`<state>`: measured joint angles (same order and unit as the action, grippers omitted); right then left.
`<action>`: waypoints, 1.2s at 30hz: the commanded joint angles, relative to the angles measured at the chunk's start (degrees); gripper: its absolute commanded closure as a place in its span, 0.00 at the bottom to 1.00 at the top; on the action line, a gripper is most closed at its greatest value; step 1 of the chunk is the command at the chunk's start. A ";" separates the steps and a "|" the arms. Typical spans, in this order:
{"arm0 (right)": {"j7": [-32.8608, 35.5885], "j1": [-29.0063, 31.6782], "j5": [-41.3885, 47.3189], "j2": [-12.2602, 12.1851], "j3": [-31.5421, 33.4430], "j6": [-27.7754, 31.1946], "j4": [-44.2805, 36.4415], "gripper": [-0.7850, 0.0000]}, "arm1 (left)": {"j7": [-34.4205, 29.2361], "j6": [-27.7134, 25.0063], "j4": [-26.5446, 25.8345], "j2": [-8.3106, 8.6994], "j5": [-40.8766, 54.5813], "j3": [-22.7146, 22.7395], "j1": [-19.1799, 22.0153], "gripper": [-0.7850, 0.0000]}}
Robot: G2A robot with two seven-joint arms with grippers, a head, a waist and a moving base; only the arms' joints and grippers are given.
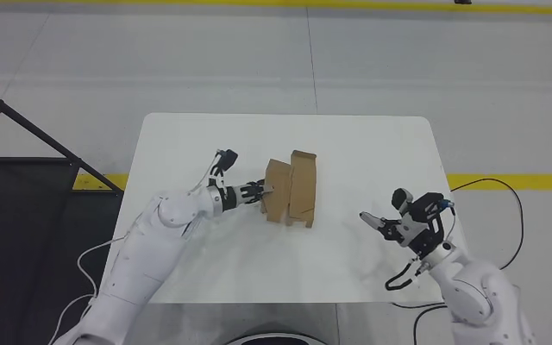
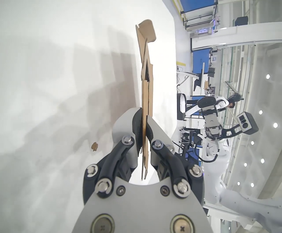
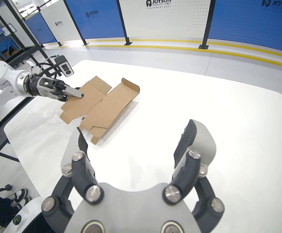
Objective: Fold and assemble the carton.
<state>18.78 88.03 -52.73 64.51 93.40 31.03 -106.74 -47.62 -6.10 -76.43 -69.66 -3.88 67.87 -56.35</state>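
Logo lettering on white wall panels (image 3: 157,13) and blue panel (image 3: 260,19) behind table (image 3: 198,99).

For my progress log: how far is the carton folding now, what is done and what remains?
Done: little; the carton is held above the table as a mostly flat blank, one end flap raised. In hand: the left gripper is shut on its edge panel. Left: all folding and closing; the right gripper is open, apart from the carton.

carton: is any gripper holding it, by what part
The left gripper is shut on the carton, pinching the panel edge nearest that arm; right gripper is open, empty.
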 commanded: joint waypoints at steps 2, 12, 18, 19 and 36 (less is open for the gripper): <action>1.37 -0.82 1.70 -0.07 -1.00 1.11 0.24 0.00 | -0.78 -2.70 -1.49 0.57 0.58 1.95 -1.47 1.00; 6.68 -3.41 12.60 -0.60 -1.54 5.52 1.57 0.00 | -1.99 -10.00 -5.63 2.18 1.42 7.20 -6.43 1.00; 6.68 -3.41 12.60 -0.60 -1.54 5.52 1.57 0.00 | -2.43 -13.67 -7.10 2.96 3.74 10.21 -9.06 1.00; 6.68 -3.41 12.60 -0.60 -1.54 5.52 1.57 0.00 | -2.43 -13.68 -7.29 3.04 4.16 10.57 -9.40 1.00; 6.18 -4.17 11.84 -0.71 -2.89 7.76 1.68 0.00 | -1.66 -15.39 -7.76 3.11 4.30 9.97 -9.68 1.00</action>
<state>25.18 84.30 -40.78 63.86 90.88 37.62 -105.27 -49.16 -20.48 -84.32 -66.59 0.15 77.92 -66.15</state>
